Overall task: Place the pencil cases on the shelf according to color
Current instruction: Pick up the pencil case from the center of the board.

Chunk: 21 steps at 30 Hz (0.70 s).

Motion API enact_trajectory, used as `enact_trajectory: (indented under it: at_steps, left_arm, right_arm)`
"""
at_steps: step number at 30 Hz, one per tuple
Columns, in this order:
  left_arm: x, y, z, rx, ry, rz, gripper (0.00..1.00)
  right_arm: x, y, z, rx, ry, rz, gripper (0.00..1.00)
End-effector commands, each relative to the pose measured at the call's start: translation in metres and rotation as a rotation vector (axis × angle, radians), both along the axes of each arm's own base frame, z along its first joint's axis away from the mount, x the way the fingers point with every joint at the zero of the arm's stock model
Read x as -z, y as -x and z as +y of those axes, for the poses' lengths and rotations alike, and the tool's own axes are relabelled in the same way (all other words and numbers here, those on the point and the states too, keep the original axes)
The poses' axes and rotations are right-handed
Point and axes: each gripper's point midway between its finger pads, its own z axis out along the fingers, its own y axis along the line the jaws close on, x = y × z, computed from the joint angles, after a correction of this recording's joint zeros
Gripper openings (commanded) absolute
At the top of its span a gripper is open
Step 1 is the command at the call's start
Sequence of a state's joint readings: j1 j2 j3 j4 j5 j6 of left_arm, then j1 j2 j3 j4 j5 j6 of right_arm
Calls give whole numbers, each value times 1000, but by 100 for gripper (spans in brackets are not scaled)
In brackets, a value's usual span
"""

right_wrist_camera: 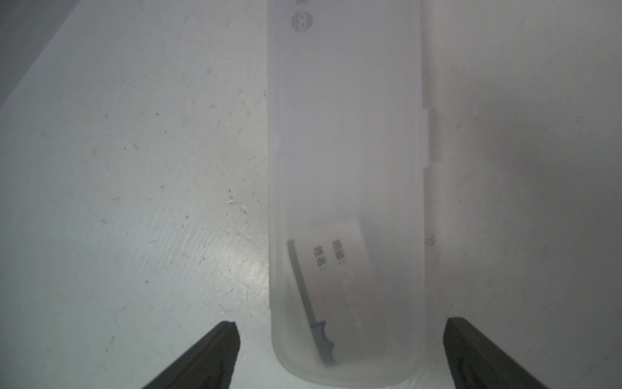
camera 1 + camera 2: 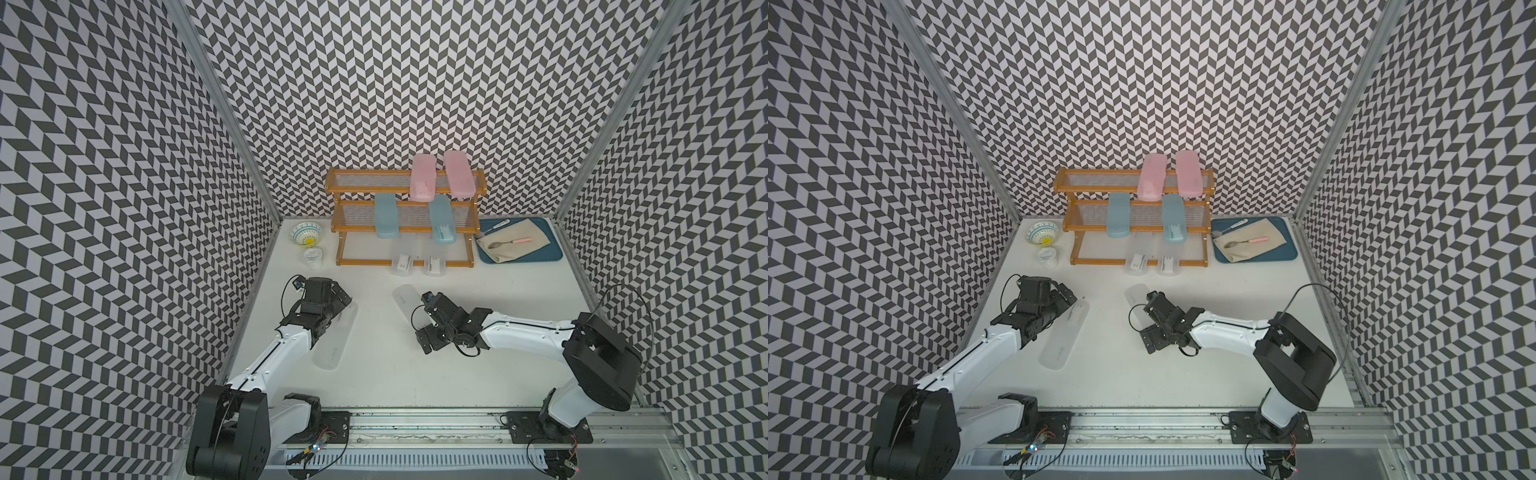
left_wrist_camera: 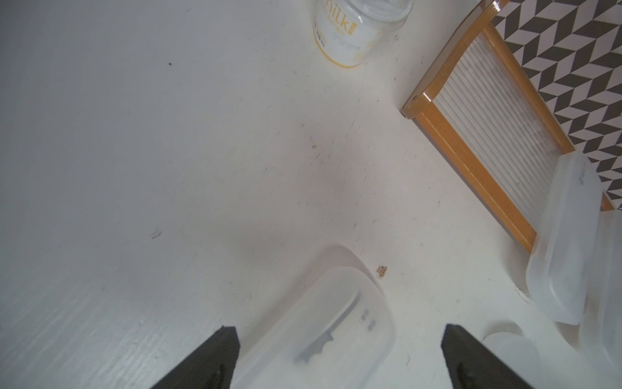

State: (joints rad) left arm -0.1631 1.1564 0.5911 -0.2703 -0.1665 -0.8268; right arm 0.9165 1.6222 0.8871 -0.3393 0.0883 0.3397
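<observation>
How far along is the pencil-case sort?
Done, on the shelf: pink cases top, teal cases middle, two clear cases bottom. In hand: nothing gripped; the left end effector and right end effector are open, each poised over a loose clear case on the table. Left: shelving those two, probably on the bottom tier.

Spread fingers point(image 3: 208, 363), frosted case point(image 3: 323, 330) between them, shelf point(image 3: 471, 158) near

Frosted case point(image 1: 346, 151) (far end off-frame)
</observation>
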Motion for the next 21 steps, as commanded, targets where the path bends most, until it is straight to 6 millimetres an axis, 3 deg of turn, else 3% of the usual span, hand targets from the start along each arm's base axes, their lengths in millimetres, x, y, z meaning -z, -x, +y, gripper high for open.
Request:
enact_trajectory:
  at_steps: [1, 7, 16, 21]
  left_arm:
    - [-8, -3, 0, 9, -5, -30, 99]
    - [-10, -3, 1, 8, -8, -35, 99]
    - [-7, -2, 2, 7, -11, -25, 99]
    - [-8, -1, 3, 4, -10, -27, 99]
  right_arm:
    - [1, 2, 4, 20, -2, 7, 100]
    - [14, -2, -6, 61, 73, -9, 100]
    - [36, 8, -8, 81, 96, 14, 100]
    - [40, 10, -7, 93, 61, 2, 91]
